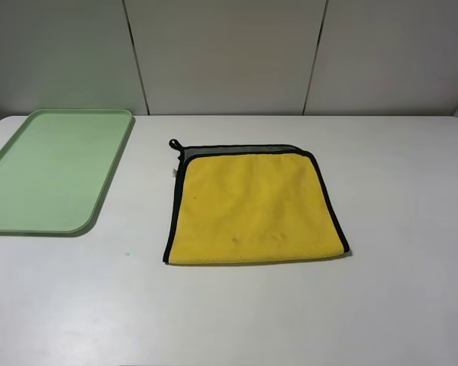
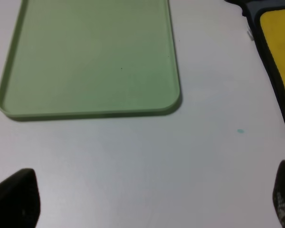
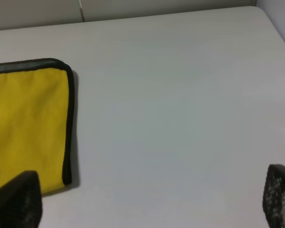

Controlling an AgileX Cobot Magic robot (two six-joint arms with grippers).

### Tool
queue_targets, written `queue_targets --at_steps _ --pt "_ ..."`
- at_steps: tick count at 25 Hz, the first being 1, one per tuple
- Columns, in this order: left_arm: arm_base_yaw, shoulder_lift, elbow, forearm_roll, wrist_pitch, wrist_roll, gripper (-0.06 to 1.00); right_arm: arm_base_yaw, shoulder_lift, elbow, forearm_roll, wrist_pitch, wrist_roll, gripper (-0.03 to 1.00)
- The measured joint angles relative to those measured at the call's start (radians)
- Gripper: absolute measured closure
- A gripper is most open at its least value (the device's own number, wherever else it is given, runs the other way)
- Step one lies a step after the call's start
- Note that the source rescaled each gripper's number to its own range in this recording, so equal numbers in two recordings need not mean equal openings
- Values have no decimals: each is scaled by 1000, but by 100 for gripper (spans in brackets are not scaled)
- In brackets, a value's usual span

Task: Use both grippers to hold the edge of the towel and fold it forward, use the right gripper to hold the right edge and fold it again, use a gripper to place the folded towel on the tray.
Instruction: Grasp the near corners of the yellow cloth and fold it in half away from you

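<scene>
My left hand [image 2: 149,199], right hand [image 3: 147,199] both wide, empty; towel [image 1: 252,206] folded on table [image 1: 397,290], tray [image 1: 53,171] at its 9 o'clock.

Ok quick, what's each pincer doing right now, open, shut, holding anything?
Left pincer: open, holding nothing.
Right pincer: open, holding nothing.

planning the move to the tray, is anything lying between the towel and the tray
Nothing visible does. Only bare table lies between the towel and the tray, apart from a tiny teal speck.
</scene>
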Motion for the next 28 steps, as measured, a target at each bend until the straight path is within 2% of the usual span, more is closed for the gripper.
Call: queue_targets --at_steps 28 --pt "0 0 0 0 0 0 -4 0 0 0 0 0 0 -3"
